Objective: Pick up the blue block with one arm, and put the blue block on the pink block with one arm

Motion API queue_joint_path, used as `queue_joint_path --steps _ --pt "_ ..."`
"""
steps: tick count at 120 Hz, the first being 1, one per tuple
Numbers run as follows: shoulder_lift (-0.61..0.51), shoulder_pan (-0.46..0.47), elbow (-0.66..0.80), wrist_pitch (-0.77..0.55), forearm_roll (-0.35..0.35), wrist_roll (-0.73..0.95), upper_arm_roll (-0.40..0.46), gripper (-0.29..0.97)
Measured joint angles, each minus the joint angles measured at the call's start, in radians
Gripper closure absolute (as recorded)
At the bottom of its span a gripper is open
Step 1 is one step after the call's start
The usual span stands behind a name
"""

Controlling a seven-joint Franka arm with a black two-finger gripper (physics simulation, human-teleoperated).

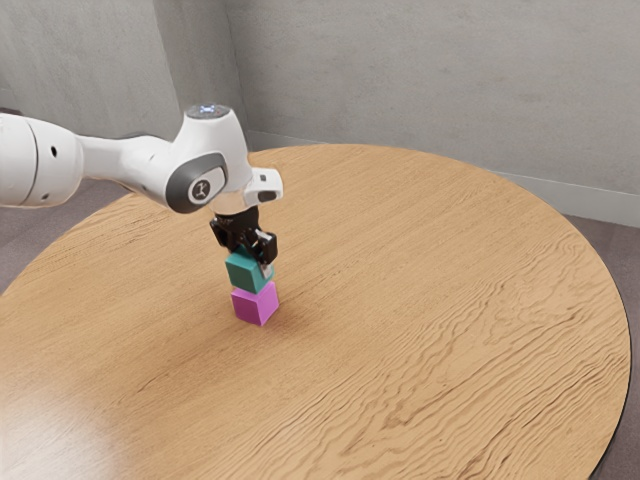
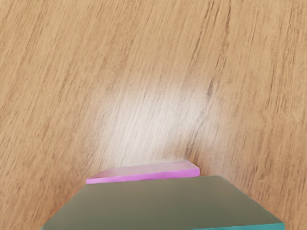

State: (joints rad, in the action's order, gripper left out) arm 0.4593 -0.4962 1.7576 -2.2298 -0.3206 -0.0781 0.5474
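The gripper (image 1: 250,250), jaws pinching the blue block (image 1: 248,271), held it apparently resting atop the pink block (image 1: 254,304), left of the round table's (image 1: 450,300) centre. Placing looked nearly done; the next move called for a gentle release and a straight lift.

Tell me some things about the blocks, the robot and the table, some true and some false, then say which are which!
1. The blue-green block is directly above the pink block. True.
2. The table is square. False: it is round.
3. The pink block rests on the wooden table. True.
4. The robot's arm is red. False: it is white.
5. There are three blocks on the table. False: there are two.
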Motion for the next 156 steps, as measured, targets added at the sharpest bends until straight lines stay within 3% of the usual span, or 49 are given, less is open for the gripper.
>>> queue_joint_path --steps 64,86,110,135,156 --pt "0.008 -0.017 -0.001 0.000 -0.004 0.003 0.013 0.35" --pt "0.009 -0.033 -0.002 0.002 0.008 0.015 0.017 0.16" --pt "0.000 -0.033 -0.001 0.006 0.011 0.026 0.020 0.06" --pt "-0.106 -0.034 0.002 0.033 0.020 0.035 0.032 0.02" --pt "-0.222 -0.033 0.025 0.110 0.083 0.054 0.046 0.01"
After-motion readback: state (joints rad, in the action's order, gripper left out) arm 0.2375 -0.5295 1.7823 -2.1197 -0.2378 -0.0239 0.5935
